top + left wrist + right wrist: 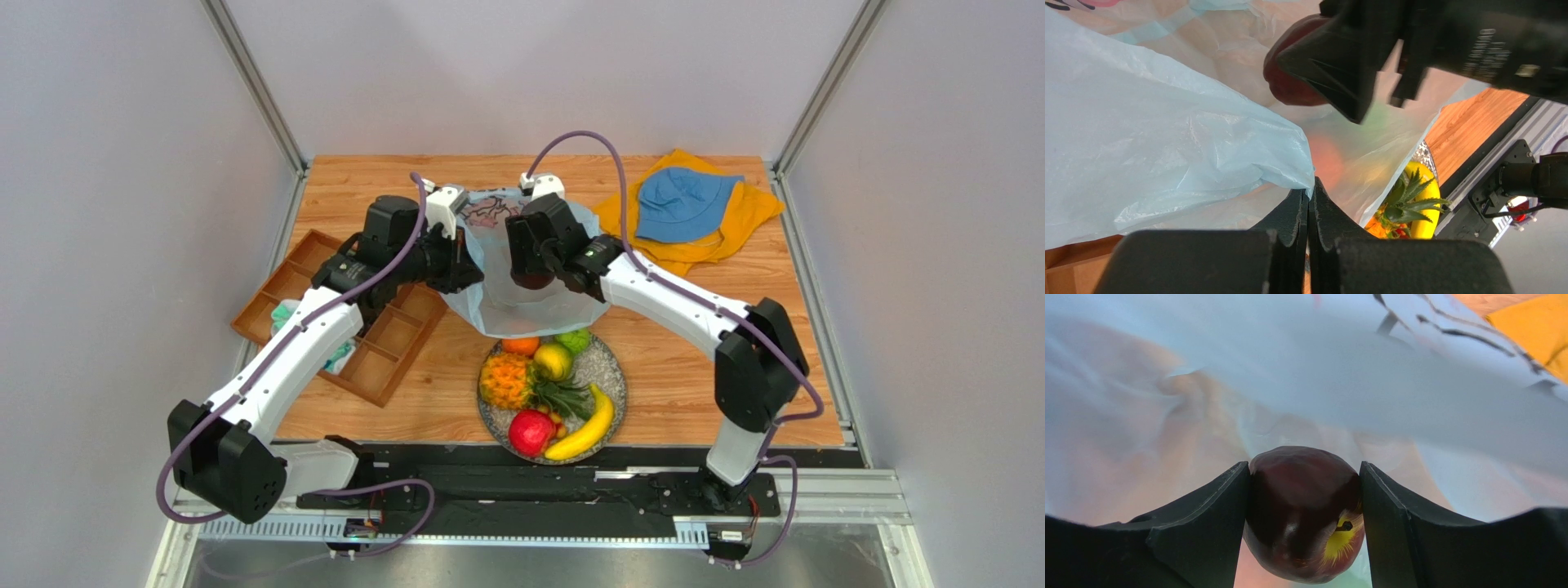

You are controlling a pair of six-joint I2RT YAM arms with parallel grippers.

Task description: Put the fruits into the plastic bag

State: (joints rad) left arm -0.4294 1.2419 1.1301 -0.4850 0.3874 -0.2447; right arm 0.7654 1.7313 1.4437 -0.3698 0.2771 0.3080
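Plastic bag (521, 316), pale blue, thin and translucent with dark printed lines near its top, is held up open over mid-table. Left of the bag sits a wooden compartment tray (368, 355). At the bag's left edge the left gripper (1310, 187) has its jaws pressed together on a pinch of film. Over the bag the right gripper (1304, 468) clamps the dark maroon fruit (1303, 508), glossy, with a yellow patch. Just nearer than the bag, a speckled grey plate (607, 361) carries the orange (520, 346), green apple (573, 341), yellow-green fruit (553, 360), pineapple (504, 381), red apple (531, 431) and banana (589, 429). Right of the bag, a blue hat (685, 202) rests on a yellow cloth (736, 227).
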